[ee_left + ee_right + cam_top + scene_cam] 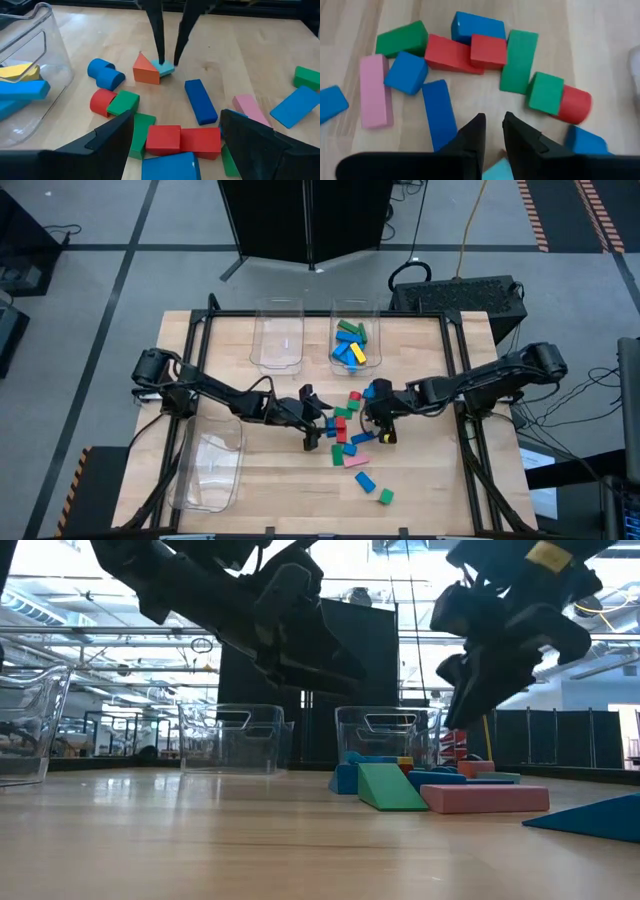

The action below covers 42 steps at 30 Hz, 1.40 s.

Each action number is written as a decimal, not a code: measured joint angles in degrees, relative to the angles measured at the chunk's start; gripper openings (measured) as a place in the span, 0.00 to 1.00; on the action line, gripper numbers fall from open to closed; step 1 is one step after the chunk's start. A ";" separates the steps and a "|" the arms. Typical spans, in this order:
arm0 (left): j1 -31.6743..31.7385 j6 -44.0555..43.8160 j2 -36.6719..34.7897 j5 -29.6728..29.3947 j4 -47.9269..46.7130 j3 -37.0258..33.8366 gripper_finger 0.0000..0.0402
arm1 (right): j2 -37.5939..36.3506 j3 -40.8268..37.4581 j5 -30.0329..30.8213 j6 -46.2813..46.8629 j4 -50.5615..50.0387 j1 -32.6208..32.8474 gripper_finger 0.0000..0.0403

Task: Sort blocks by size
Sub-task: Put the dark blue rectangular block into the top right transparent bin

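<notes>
Even, bright overhead light; soft shadows on table [420, 480]; low view backlit, arms silhouetted; right wrist view blurred.

A pale wooden worktop [420, 480] with visible grain and a slight sheen carries smooth, matt painted blocks [451, 54] — beside glossy clear plastic bins [278, 340] — under matt black fingers [472, 135].

From overhead we look straight down on the whole surface [300, 480] and both arms. At surface height we look level across it toward the bins [385, 735]. Each wrist camera sits close above the scattered blocks [200, 100], and both share the cyan block [500, 170] below the right jaws.
</notes>
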 joint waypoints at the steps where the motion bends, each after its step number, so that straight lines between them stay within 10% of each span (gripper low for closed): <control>1: -0.27 0.00 0.00 -0.44 0.03 0.00 0.74 | 0.42 -0.24 -0.01 0.44 0.63 0.23 0.16; 24: -1.27 -3.03 5.00 -1.22 2.83 0.00 0.74 | 9.77 -0.60 -1.52 1.79 5.19 5.57 0.52; 42: -1.62 -4.47 6.29 -1.05 5.14 0.00 0.74 | 14.96 -0.42 -1.24 2.60 7.21 6.46 0.39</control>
